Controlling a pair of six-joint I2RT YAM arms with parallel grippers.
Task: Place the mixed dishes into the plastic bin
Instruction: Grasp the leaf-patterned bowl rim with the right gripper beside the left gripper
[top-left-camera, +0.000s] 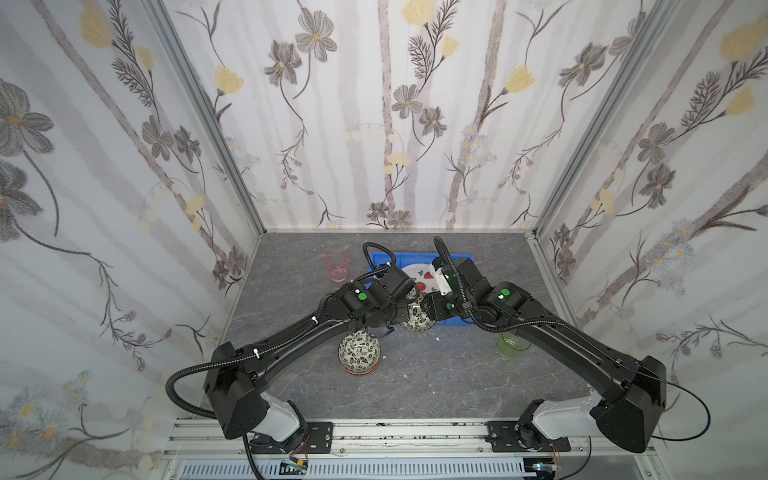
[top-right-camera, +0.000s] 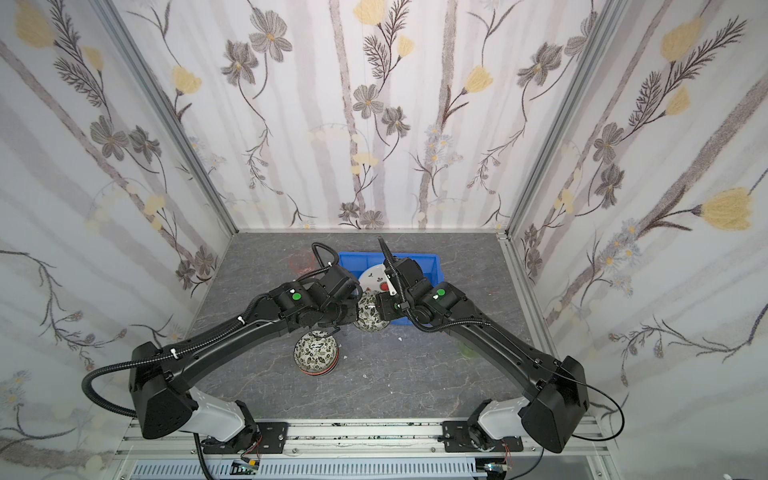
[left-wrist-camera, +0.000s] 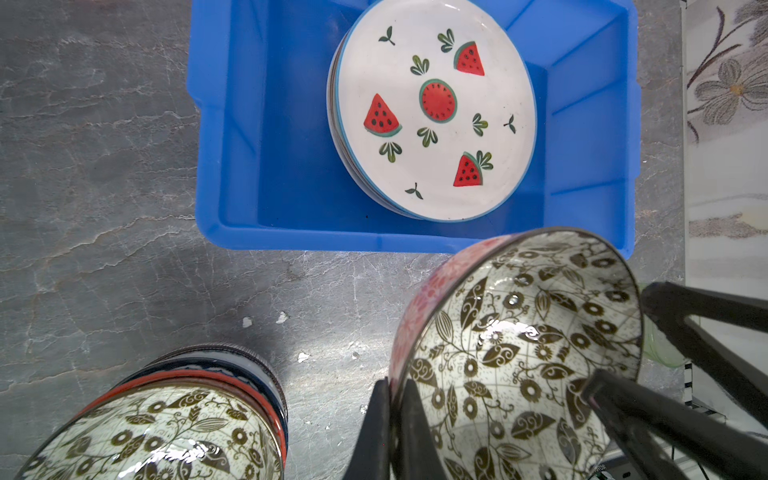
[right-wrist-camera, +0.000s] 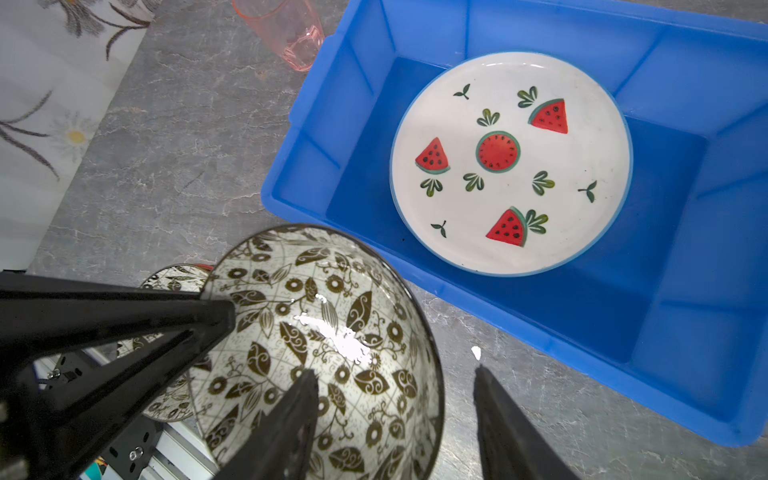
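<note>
My left gripper (left-wrist-camera: 392, 382) is shut on the rim of a black-and-white leaf bowl (left-wrist-camera: 519, 353), which hangs tilted just in front of the blue plastic bin (left-wrist-camera: 216, 124). My right gripper (right-wrist-camera: 395, 370) is open and straddles the opposite rim of that bowl (right-wrist-camera: 324, 353), one finger inside and one outside, neither touching. In both top views the two grippers meet at the bowl (top-left-camera: 417, 320) (top-right-camera: 368, 313). A watermelon plate (right-wrist-camera: 511, 162) lies in the bin (right-wrist-camera: 316, 137) on top of other plates. A stack of bowls (top-left-camera: 359, 353) with a leaf-patterned one on top stands on the table.
A pink cup (top-left-camera: 336, 266) stands left of the bin (top-left-camera: 382, 257). A green cup (top-left-camera: 513, 343) stands on the right, partly under the right arm. Small white chips lie on the grey stone tabletop (top-left-camera: 415, 374). Flowered walls close in three sides.
</note>
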